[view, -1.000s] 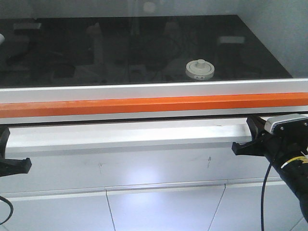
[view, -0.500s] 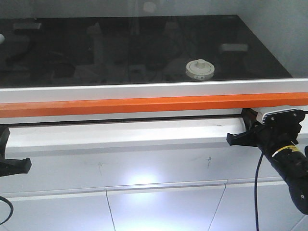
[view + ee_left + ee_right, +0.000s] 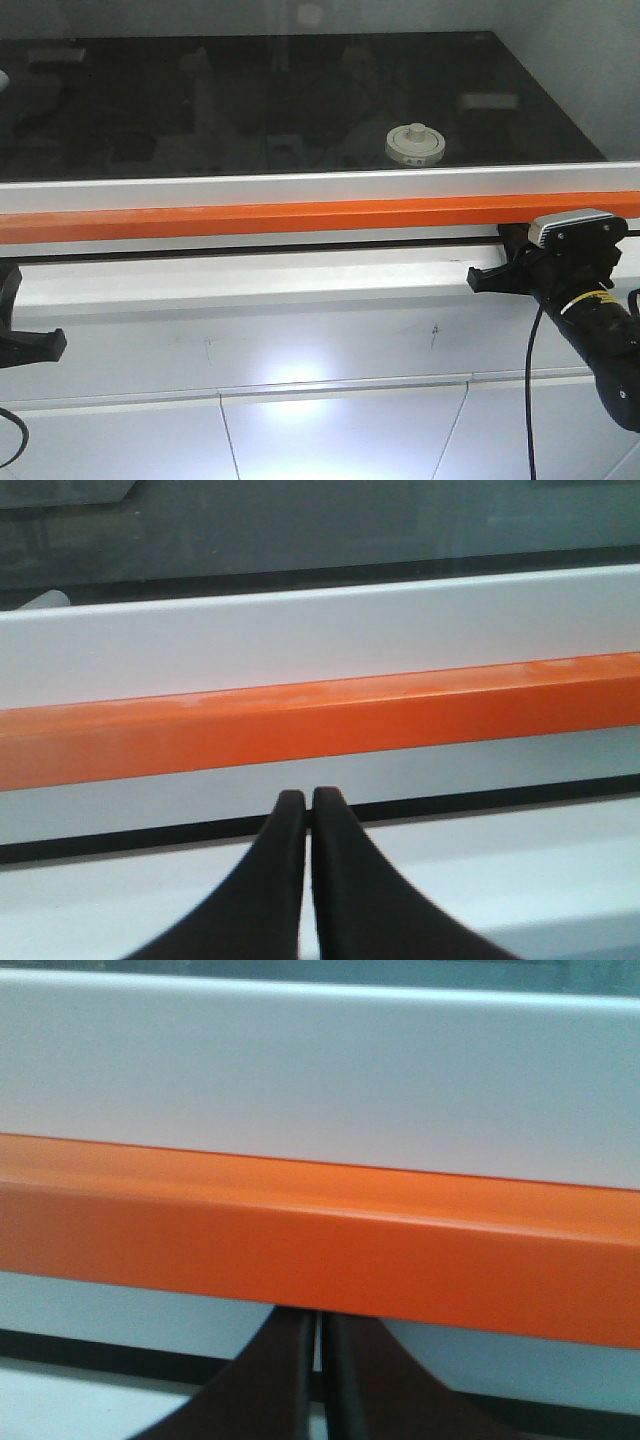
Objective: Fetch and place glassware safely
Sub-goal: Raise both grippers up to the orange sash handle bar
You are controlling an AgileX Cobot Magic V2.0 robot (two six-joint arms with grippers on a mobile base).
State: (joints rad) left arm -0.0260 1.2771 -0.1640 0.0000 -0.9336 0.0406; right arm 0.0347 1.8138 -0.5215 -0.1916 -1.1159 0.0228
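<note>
Front view: a small glass jar (image 3: pixel 415 152) w/ a cream-white knobbed lid (image 3: pixel 416 135) stands upright on a glossy black tabletop (image 3: pixel 250 100), right of centre and near the front edge. Nothing touches it.

Along the table's front run a white rail (image 3: pixel 300 185), an orange strip (image 3: pixel 300 218) below it, then a white ledge (image 3: pixel 250 280).

Both arms sit below table level, well apart from the jar. The right gripper (image 3: pixel 480 281) is at lower right, its black tip just under the orange strip, w/ a grey camera box (image 3: pixel 578 230) on the wrist. Its wrist cam shows the two fingers pressed almost together – only a hairline gap, holding nothing.

The left gripper (image 3: pixel 45 345) is at the far left edge, lower down, partly out of frame. Its wrist cam shows the fingers touching, empty, pointing toward the orange strip.
</note>
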